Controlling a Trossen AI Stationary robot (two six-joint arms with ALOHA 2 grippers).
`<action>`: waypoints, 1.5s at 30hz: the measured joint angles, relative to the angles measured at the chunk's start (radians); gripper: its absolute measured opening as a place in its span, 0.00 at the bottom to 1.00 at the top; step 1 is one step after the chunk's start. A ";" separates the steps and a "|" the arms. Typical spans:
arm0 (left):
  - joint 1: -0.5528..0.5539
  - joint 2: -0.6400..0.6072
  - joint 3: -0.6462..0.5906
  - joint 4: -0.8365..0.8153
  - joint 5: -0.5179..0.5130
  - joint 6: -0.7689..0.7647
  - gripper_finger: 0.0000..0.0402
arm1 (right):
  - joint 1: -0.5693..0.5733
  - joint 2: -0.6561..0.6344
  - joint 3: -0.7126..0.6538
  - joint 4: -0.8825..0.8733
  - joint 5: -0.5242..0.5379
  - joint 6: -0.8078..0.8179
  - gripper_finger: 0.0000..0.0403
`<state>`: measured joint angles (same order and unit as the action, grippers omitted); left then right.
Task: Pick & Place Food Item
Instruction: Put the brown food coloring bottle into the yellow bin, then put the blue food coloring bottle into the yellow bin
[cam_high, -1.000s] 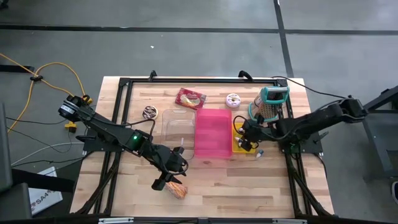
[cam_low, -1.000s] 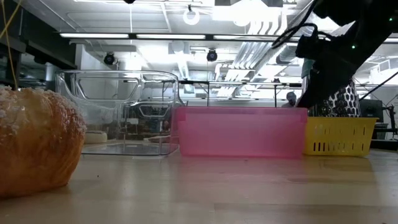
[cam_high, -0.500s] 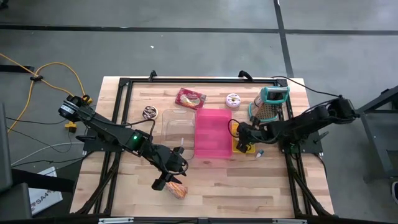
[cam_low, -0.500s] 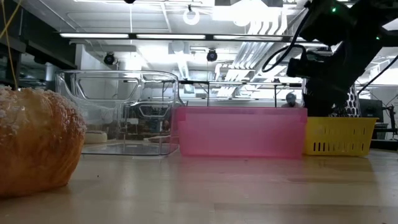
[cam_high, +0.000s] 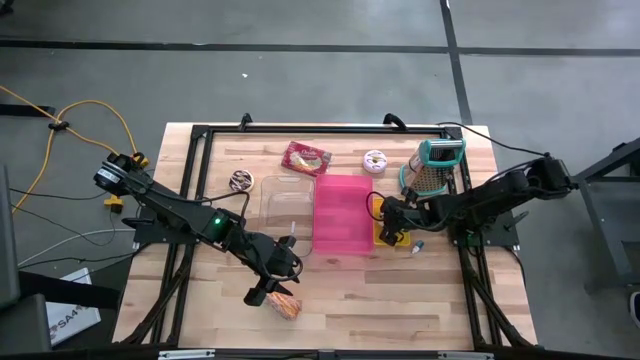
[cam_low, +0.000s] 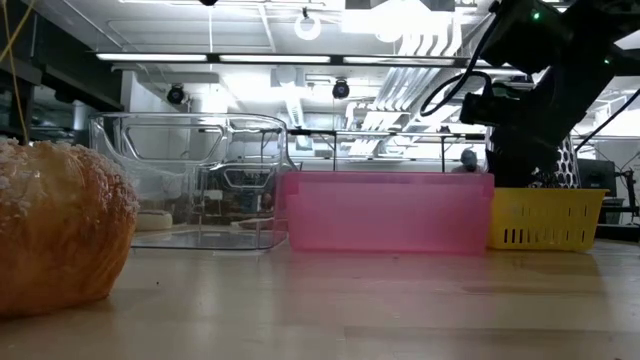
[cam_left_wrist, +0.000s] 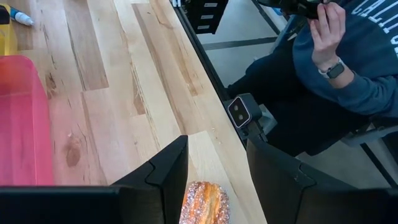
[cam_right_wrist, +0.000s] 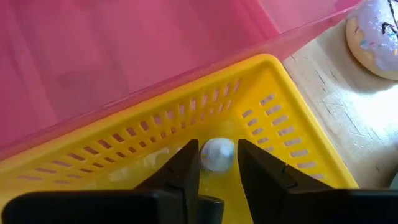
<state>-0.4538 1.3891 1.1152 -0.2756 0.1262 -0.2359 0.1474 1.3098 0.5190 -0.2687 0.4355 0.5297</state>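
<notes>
Left gripper (cam_left_wrist: 214, 168): fingers spread, poised well above the sugared pastry (cam_left_wrist: 205, 203), which lies near the table's (cam_high: 420, 300) front edge.
Pink bin (cam_high: 342, 214): mid-table, beside the yellow basket (cam_right_wrist: 261, 106).
Right gripper (cam_right_wrist: 217, 163): inside that basket, fingers narrowly parted around a small pale ball (cam_right_wrist: 217, 153).

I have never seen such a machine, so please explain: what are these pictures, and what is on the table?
These are four cameras at one moment. One looks down on a wooden table with two dark robot arms. One sits at table height. One rides on each arm's wrist.

On the table lie a pink box, a clear box, a yellow basket, a grater, donuts and pastries.

The left gripper hangs with its fingers open over a sugared pastry, not holding it. The right gripper reaches into the yellow basket, its fingers on either side of a small white ball. A person sits beside the table.
</notes>
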 joint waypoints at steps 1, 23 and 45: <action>0.000 0.000 0.000 0.000 0.000 0.000 0.40 | 0.000 0.000 0.000 0.000 0.000 0.000 0.25; 0.000 0.000 0.000 0.000 0.000 0.000 0.40 | 0.000 -0.025 0.000 -0.003 0.004 -0.003 0.25; 0.000 0.000 0.000 0.000 0.000 0.000 0.40 | 0.001 -0.210 0.000 -0.064 -0.017 -0.059 0.25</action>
<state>-0.4538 1.3891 1.1152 -0.2756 0.1263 -0.2359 0.1486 1.0999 0.5186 -0.3327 0.4185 0.4706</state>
